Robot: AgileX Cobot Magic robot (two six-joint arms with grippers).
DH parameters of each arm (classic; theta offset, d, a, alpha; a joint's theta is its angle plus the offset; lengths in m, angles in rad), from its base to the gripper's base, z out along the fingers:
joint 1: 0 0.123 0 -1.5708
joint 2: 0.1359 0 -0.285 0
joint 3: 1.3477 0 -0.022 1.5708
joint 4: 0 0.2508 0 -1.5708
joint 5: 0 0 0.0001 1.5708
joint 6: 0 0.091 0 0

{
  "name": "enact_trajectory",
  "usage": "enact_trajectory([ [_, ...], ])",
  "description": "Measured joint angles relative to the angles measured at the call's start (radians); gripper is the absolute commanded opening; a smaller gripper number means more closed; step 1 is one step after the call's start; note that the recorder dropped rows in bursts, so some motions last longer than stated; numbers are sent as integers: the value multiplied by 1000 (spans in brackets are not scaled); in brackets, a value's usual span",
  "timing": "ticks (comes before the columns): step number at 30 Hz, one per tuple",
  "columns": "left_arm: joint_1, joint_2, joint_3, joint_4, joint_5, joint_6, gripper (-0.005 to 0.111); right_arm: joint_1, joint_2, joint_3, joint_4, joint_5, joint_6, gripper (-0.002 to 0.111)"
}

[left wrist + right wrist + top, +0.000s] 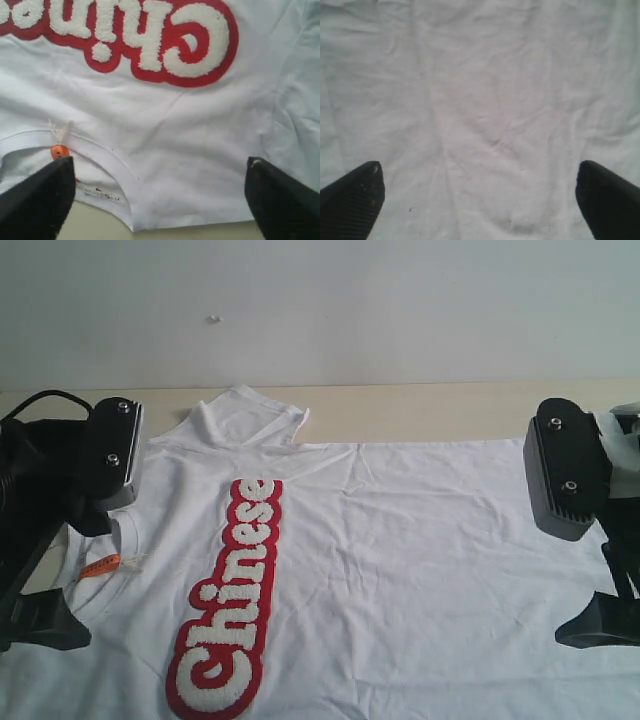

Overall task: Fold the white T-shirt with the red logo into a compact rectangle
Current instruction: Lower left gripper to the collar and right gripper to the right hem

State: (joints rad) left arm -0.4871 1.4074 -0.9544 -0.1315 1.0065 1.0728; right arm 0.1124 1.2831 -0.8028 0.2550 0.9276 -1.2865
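Observation:
The white T-shirt (400,570) lies spread flat on the table, front up, with one sleeve (245,415) sticking out at the far edge. The red logo (228,605) runs down its left half and also shows in the left wrist view as the red logo (150,40). My left gripper (70,570) hangs open over the collar (100,157) and the orange neck tag (100,565), holding nothing. My right gripper (610,580) hangs open over plain white cloth (480,100) at the shirt's right end, with nothing between its fingertips (370,175).
The beige table (430,405) shows as a strip beyond the shirt, backed by a pale wall (400,300). A bare table edge (190,232) lies just past the collar in the left wrist view. The arms' black bodies flank the shirt on both sides.

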Motion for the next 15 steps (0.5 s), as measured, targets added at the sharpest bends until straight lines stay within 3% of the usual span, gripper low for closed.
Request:
enact_trajectory([
  [12,0,0,16,0,-38,-4,105,0,0,0,-31,-64,26,104],
  [15,45,5,18,-15,-39,99,105,0,26,0,-98,-60,34,104],
])
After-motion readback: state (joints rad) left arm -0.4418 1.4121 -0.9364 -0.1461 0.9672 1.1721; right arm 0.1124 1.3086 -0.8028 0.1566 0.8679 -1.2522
